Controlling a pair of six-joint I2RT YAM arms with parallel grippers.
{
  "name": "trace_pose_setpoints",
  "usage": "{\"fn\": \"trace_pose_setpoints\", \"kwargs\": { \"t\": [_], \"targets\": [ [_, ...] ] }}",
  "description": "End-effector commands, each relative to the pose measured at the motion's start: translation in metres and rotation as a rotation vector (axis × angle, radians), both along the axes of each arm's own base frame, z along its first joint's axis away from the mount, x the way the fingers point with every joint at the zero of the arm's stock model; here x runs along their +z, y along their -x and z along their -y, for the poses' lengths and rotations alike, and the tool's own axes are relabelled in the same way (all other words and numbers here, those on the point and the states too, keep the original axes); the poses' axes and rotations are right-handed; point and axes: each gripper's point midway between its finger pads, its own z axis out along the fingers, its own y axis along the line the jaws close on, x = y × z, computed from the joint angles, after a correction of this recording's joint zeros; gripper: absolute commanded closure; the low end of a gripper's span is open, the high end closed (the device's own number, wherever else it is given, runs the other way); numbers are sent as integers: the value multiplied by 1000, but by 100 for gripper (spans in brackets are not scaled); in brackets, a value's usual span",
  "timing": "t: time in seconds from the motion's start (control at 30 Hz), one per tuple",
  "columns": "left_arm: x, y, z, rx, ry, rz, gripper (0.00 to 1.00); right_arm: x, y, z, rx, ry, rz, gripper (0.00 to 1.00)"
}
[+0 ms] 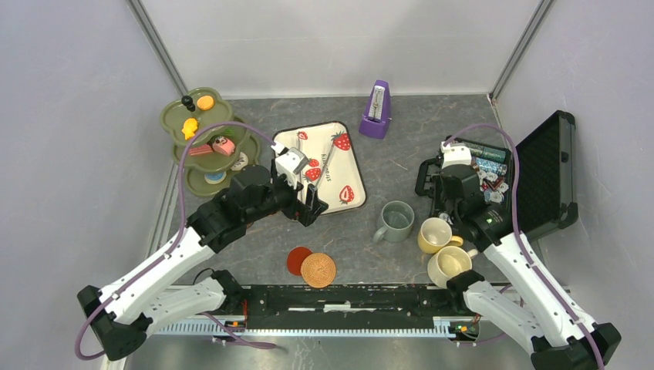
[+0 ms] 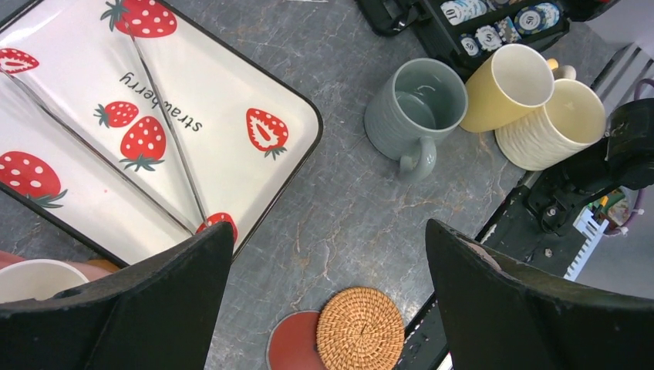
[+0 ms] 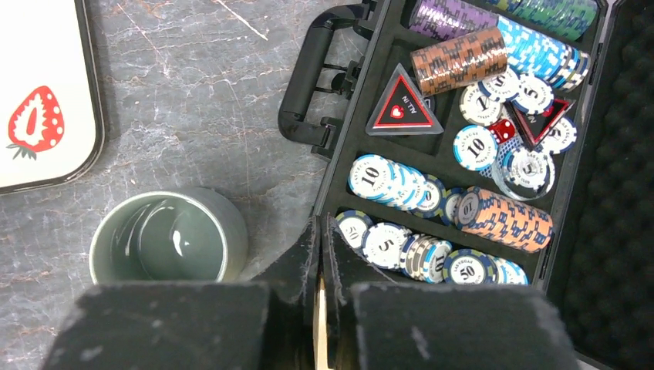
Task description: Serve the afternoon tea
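Your left claw (image 2: 328, 254) wide over worktop (image 1: 432, 131) by strawberry tray (image 2: 231, 100); right claw (image 3: 320, 247) pinched narrow, maybe on something pale, unclear. Grey-green mug (image 1: 396, 220) upright between tray and case (image 1: 544, 169): grab its rim squarely.

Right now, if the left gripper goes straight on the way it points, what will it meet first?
Probably the grey-green mug, which stands ahead of the open left gripper. Depth is unclear: it might pass over the mug and meet the chip case beyond it.
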Motion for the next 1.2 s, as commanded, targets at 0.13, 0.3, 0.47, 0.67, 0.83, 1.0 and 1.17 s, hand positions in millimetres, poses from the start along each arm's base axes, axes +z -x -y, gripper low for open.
{"fn": "trace_pose_setpoints", "kwargs": {
  "t": [0.13,0.3,0.47,0.67,0.83,1.0,1.17],
  "targets": [
    [10,-3,6,-6,4,0,0,-1,10,13,-57,27,-24,61],
    [8,-2,8,-12,7,-14,0,-21,30,22,-101,46,-134,48],
    [7,-2,10,-21,6,-17,0,-47,43,25,-101,72,-214,51],
    [5,-1,7,-19,-3,-14,0,-69,49,20,-73,77,-302,52],
    [3,-1,6,-18,-6,-12,0,-79,46,18,-59,93,-330,51],
    [4,-1,4,-15,-12,-7,0,-91,40,13,-35,101,-342,53],
    [2,-1,3,-12,-19,-4,0,-107,32,-2,70,92,-356,58]
  ]
}}
